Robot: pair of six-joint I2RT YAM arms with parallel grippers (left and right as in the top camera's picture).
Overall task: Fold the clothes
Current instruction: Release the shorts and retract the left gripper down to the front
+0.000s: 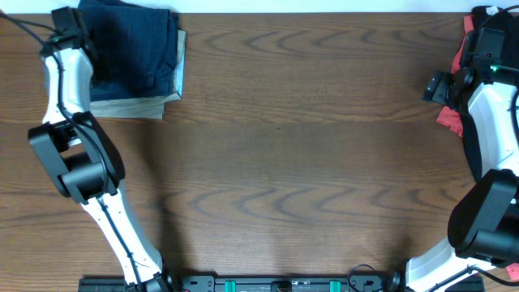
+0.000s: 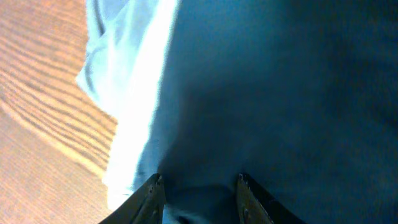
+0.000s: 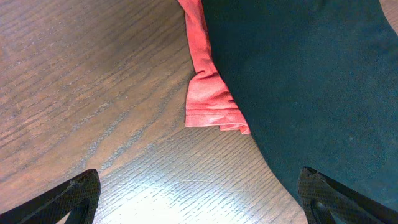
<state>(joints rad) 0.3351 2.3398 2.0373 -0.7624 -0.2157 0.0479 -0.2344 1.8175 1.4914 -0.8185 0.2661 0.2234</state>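
Note:
The dark navy shorts (image 1: 134, 45) lie folded on the folded khaki trousers (image 1: 130, 105) at the table's far left corner. My left gripper (image 1: 81, 34) is at the shorts' left edge. In the left wrist view its fingers (image 2: 199, 186) stand narrowly apart with a bunched fold of the navy shorts (image 2: 280, 93) between them, and the pale trousers (image 2: 137, 93) show alongside. My right gripper (image 1: 434, 85) is wide open and empty (image 3: 199, 193) over bare wood, beside a black garment (image 3: 311, 81) with a coral-pink edge (image 3: 208, 93).
The black garment with its coral-pink edge (image 1: 450, 120) lies at the table's far right edge, partly under my right arm. The brown wooden table (image 1: 276, 162) spans the view between the two piles.

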